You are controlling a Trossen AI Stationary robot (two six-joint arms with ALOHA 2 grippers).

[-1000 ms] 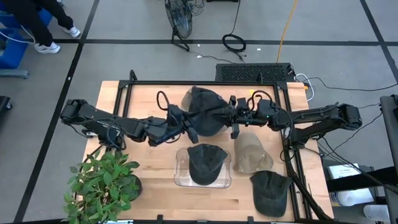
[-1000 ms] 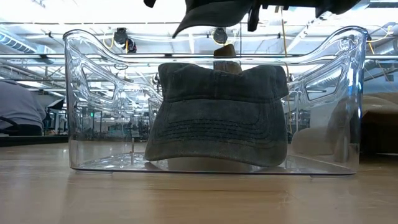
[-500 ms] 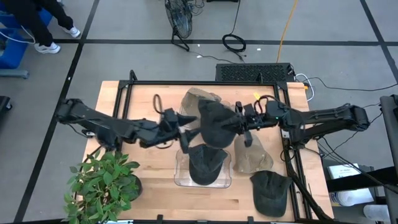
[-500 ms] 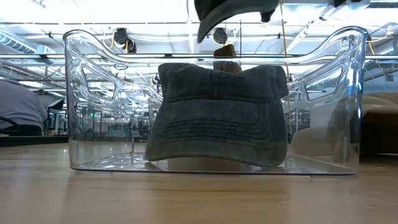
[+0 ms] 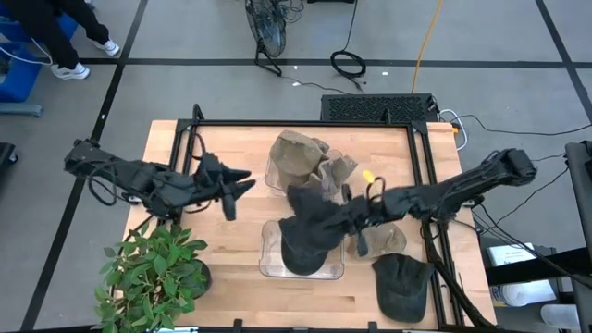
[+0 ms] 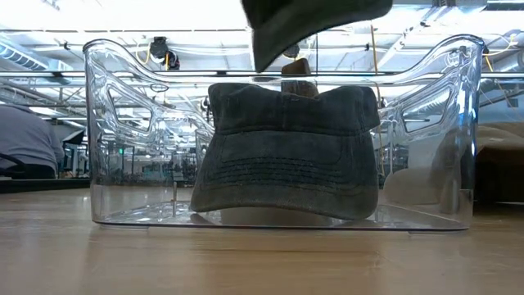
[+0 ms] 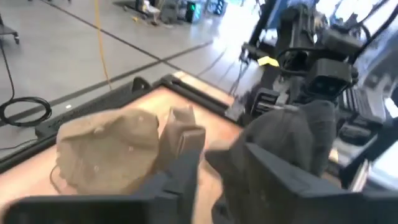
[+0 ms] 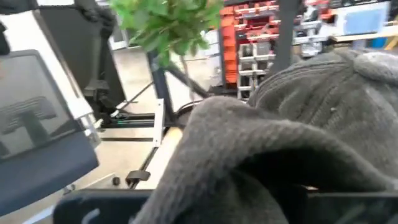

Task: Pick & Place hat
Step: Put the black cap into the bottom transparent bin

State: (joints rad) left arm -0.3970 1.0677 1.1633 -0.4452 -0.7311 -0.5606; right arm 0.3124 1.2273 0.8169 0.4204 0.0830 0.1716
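Observation:
My right gripper (image 5: 356, 220) is shut on a dark grey hat (image 5: 313, 215) and holds it above a clear bin (image 5: 268, 264). A second dark hat (image 6: 286, 152) sits upright on the bin's floor. The held hat shows at the top of the low view (image 6: 315, 20) and fills the right wrist view (image 8: 292, 137). My left gripper (image 5: 231, 181) is open and empty, over the table left of the bin. A tan hat (image 5: 298, 155) lies at the far middle and also shows in the left wrist view (image 7: 106, 146). My right gripper holds the dark hat by its right-hand side (image 5: 342, 218), reaching in about level from the table's right. The hat's own cloth (image 8: 261, 168) drapes over the fingers and hides the place of contact. The hat hangs clear above the bin and the hat inside it.
Another dark hat (image 5: 403, 283) lies at the table's near right corner. A second tan hat (image 5: 381, 237) lies right of the bin, partly under my right arm. A potted plant (image 5: 153, 273) stands at the near left. A black frame (image 5: 305, 123) borders the far edge.
My left gripper has let go of the dark hat and drawn back toward the table's left edge. My right gripper has carried the hat toward the near edge, from above the tan hat to above the clear bin. The tan hat now lies uncovered.

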